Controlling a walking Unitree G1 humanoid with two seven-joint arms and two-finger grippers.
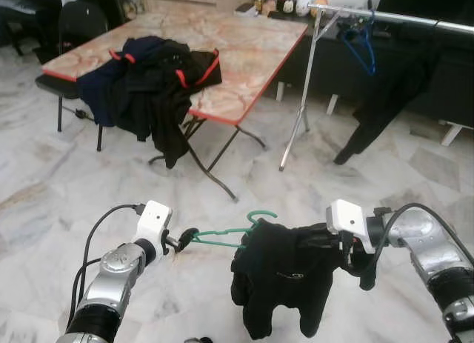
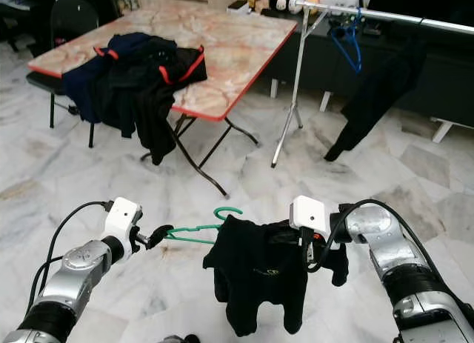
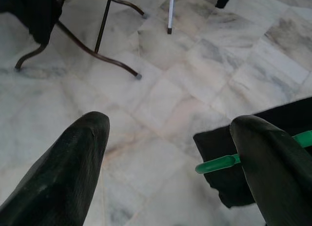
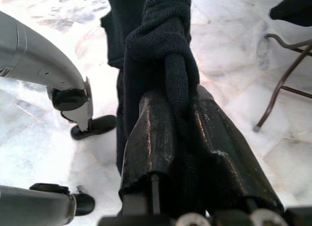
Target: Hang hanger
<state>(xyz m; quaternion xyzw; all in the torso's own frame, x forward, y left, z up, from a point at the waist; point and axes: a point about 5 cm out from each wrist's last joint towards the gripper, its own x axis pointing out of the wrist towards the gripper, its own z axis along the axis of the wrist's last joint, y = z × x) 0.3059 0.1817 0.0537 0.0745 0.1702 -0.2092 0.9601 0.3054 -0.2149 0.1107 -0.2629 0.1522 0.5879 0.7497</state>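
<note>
The green hanger hangs in the air low between the two arms, its long axis running side to side and its hook curling up and away toward the rack. A black garment drapes from it. The left gripper has its fingers spread, one touching the hanger's left end. The right gripper is clenched on a fold of the garment. Ahead, on bare marble floor, stands a table heaped with dark clothes. The rack to its right carries a blue hanger and a hanging black garment.
</note>
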